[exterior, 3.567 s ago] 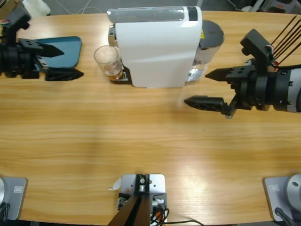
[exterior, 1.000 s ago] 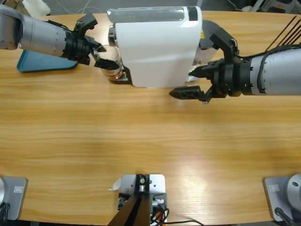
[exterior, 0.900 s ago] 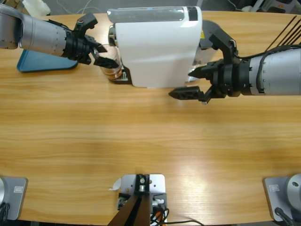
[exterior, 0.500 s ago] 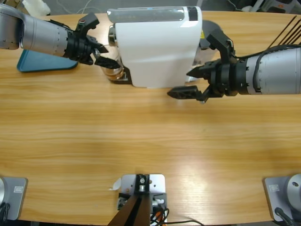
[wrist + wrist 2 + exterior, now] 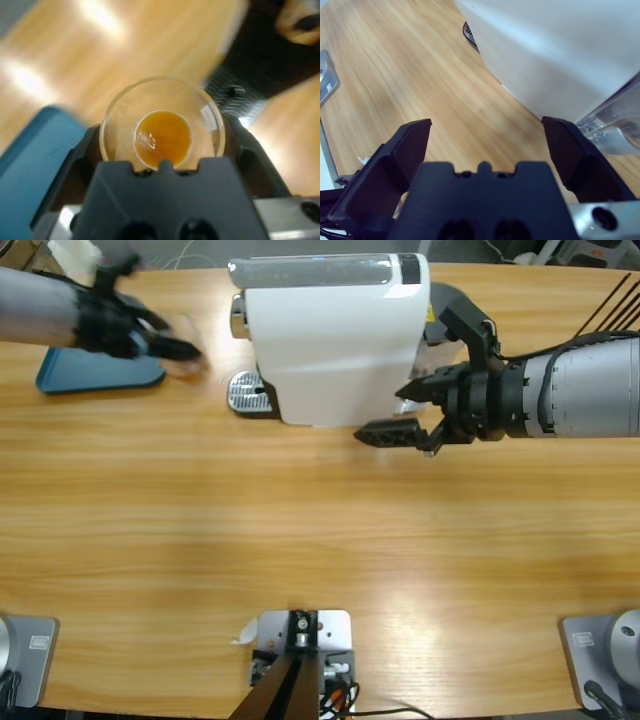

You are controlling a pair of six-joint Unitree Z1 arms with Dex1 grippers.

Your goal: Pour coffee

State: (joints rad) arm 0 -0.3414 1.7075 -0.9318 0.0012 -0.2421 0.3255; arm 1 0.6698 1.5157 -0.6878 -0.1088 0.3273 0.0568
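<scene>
Near: bare wooden worktop (image 5: 300,530), nothing set down on it.

Middle right: right gripper (image 5: 400,412) hovering at the near right corner of the white coffee machine (image 5: 335,335), fingers spread wide, holding nothing; in the right wrist view only worktop and the machine's white side between them.

Far middle: drip tray (image 5: 243,393) at the machine's left foot, bare, no glass on it.

Far left: left gripper (image 5: 165,344) over the near right corner of a blue tray (image 5: 75,375), well left of the drip tray. In the left wrist view, fingers (image 5: 85,150) clamped on either side of a small clear glass (image 5: 162,117), upright, rim open to the camera. Coffee (image 5: 162,137) a shallow brown pool at the bottom of that glass, directly between the fingers, close against the gripper body.

Progress, judged: glass with coffee already off the machine and in hand; pouring itself done, glass not yet set down. Little liquid, so spill risk likely low.
</scene>
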